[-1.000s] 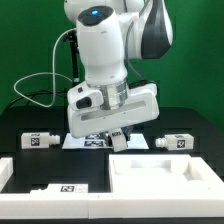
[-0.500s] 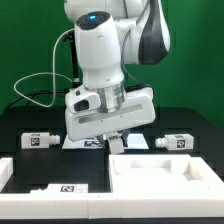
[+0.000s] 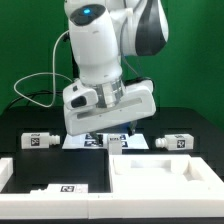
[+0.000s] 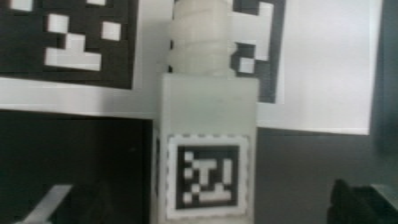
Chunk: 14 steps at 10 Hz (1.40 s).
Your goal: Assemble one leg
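A white square leg (image 4: 208, 120) with a black-and-white tag on its side lies under my gripper (image 4: 205, 208), its round threaded end over the marker board (image 4: 71, 50). My fingers (image 4: 43, 206) stand wide on either side of the leg and do not touch it, so the gripper is open. In the exterior view the gripper (image 3: 116, 131) hangs just above this leg (image 3: 118, 144) at the table's middle, and the hand hides part of it.
Two more tagged white legs lie on the black table, one at the exterior view's left (image 3: 40, 140) and one at its right (image 3: 176, 143). A large white recessed part (image 3: 165, 172) and a flat tagged piece (image 3: 62, 187) lie in front.
The arm and gripper have stayed at about the same height above the middle leg. The leg stays on the table.
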Tool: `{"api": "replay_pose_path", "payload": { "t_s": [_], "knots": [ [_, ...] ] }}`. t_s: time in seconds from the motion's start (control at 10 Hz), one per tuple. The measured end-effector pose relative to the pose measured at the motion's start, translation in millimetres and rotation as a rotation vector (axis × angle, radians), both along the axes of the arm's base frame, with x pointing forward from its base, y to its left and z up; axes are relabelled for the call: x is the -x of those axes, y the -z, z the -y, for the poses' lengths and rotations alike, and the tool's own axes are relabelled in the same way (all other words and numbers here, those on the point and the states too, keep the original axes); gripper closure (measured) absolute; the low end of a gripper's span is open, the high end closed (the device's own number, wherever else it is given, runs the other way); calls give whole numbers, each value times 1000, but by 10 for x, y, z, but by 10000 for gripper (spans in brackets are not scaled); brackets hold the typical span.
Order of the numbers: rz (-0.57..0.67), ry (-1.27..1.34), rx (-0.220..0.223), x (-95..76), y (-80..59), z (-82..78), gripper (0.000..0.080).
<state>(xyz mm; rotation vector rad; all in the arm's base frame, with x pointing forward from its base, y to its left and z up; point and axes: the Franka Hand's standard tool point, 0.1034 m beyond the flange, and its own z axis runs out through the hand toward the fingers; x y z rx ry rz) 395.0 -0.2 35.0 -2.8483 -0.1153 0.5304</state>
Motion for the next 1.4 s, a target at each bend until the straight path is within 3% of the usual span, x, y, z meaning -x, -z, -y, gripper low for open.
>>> {"api": "replay_pose_path", "payload": {
  "t_s": [0.2, 0.6, 0.8, 0.9, 1.0, 1.1, 1.4],
  "knots": [
    [-222, -32, -9, -160, -191, 8, 159],
    [-472, -62, -68, -140, -126, -30, 151],
    [-475, -64, -67, -180, -98, -26, 151],
    [-528, -77, 53, -182, -132, 62, 151],
    [-531, -82, 120, -227, -66, 3, 151],
    [-535, -74, 101, -191, 8, 23, 151],
    [-536, -71, 103, -189, 11, 45, 151]
  ]
}}
